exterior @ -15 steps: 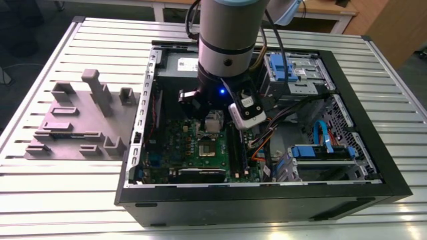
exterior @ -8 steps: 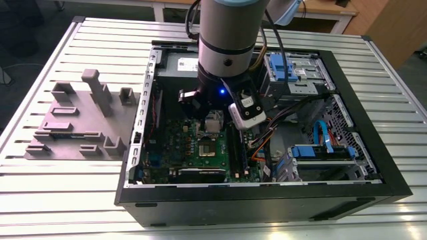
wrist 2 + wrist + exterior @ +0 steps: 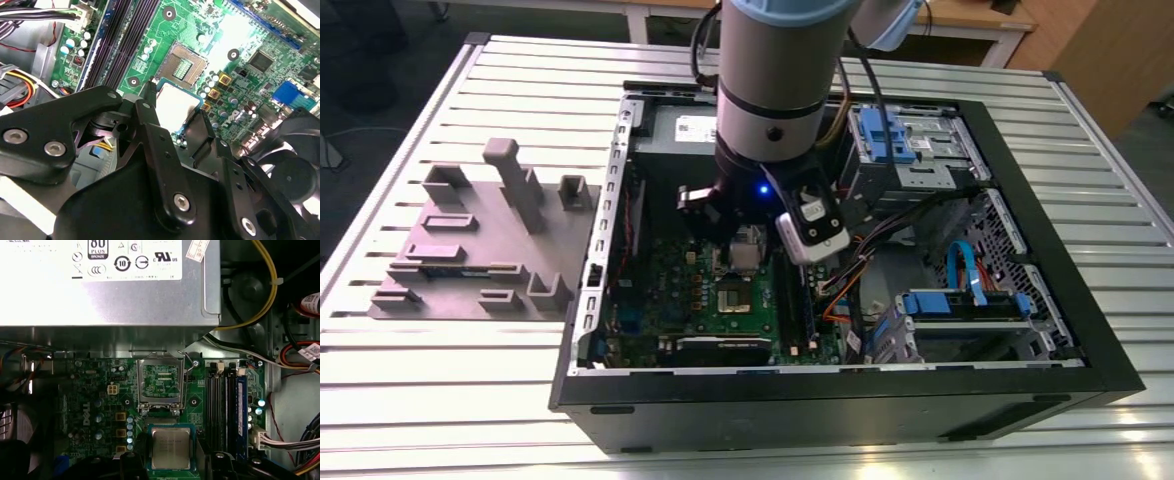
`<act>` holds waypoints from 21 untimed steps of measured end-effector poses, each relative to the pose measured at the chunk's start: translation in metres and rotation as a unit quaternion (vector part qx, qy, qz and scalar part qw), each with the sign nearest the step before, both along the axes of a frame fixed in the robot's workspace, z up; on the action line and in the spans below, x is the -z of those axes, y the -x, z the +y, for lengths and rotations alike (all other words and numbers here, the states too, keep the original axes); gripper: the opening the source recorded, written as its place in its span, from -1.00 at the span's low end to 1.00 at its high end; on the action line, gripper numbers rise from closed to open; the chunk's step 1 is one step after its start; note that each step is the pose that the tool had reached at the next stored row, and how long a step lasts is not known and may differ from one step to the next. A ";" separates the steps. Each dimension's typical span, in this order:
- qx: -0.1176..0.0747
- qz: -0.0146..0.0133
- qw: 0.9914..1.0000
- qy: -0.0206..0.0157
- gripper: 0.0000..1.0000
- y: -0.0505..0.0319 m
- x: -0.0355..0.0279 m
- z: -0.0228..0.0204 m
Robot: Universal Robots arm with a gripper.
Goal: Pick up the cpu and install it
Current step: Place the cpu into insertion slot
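on the bench [image 3: 454, 400], at the exterior view's right of the grey fixture block [image 3: 467, 260], inside the open case [image 3: 854, 400], the end effector [image 3: 175, 102] clenched the cpu [image 3: 172, 106] flat by opposite edges; the empty socket [image 3: 182, 62] lay just beyond.

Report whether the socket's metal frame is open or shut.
Open: in the first wrist view the socket frame is flipped back, green showing through its window, the cpu outside it.

My arm [image 3: 774, 90] is a fat grey tube with a pale blue cap [image 3: 781, 8] at its 12 o'clock end. A tiny blue light [image 3: 762, 188] glows. My gripper [image 3: 176, 107] is black with shiny round screws [image 3: 181, 201].
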State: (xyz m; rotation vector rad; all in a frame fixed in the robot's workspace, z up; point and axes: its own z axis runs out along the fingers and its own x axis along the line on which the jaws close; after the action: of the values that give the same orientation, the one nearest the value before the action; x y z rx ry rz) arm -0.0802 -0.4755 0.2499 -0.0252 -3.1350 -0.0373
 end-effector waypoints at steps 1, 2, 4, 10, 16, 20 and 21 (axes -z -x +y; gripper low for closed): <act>0.000 0.000 1.000 0.000 -0.06 0.0000 0.0018 0.0000; 0.000 0.000 1.000 0.000 -0.06 0.0000 0.0032 -0.0002; -0.001 0.000 1.000 0.000 -0.06 0.0000 0.0056 -0.0014; -0.004 0.000 1.000 0.000 -0.06 0.0000 0.0128 -0.0040; -0.004 0.000 1.000 0.000 -0.06 0.0000 0.0173 -0.0059; -0.004 0.000 1.000 0.000 -0.06 0.0000 0.0190 -0.0059; -0.004 0.000 1.000 0.000 -0.06 0.0000 0.0190 -0.0059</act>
State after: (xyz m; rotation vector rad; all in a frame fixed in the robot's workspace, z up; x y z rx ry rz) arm -0.0802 -0.4814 0.2309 -0.0113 -3.1350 -0.0372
